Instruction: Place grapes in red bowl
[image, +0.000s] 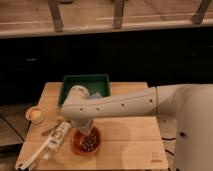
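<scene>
The red bowl (79, 147) sits near the front left of the wooden table. A dark lumpy cluster, the grapes (90, 143), lies inside it toward the right side. My white arm reaches in from the right and bends down over the bowl. The gripper (83, 131) hangs just above the bowl's back rim, close over the grapes. The wrist hides the gripper's tip, and I cannot tell whether it touches the grapes.
A green rectangular tray (75, 81) stands at the back of the table (130, 137), holding pale items. A small pale cup (36, 114) is at the left edge. A long white packet (50, 144) lies slantwise left of the bowl.
</scene>
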